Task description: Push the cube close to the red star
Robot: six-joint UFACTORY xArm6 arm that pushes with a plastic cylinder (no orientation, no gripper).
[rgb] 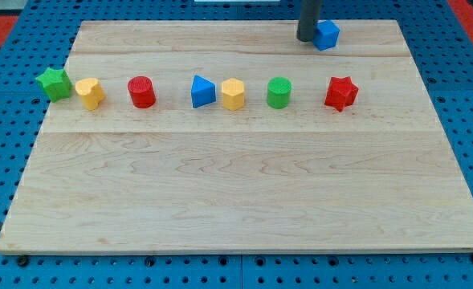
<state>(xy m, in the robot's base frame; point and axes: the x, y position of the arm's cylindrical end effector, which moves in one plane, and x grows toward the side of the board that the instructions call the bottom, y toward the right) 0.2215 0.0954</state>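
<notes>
You have a light wooden board [244,201] lying on a blue pegboard surface [3,265], and my tip [306,38] is down near the board's top edge, right of centre. There is no pincer on this arm to be wide, narrow or holding anything: it ends in a plain dark rod, and only its lower stretch shows, coming in from the view's top. The blue cube [327,34] sits just to the right of my tip, close against it; from this angle you cannot quite tell whether the two touch or a sliver of gap remains.

The red star [340,93] lies below the cube, toward the board's middle band and slightly further to the right, apart from it with bare wood between them. It is the right-hand end of a row running across the board. From the star toward the left edge you will find a green cylinder [279,92], a yellow block [233,94] with faceted sides, a blue triangular block [202,91] just beside it, a red cylinder [141,91], another yellow block [90,93], and a green star [54,83] hanging over the board's left edge.
</notes>
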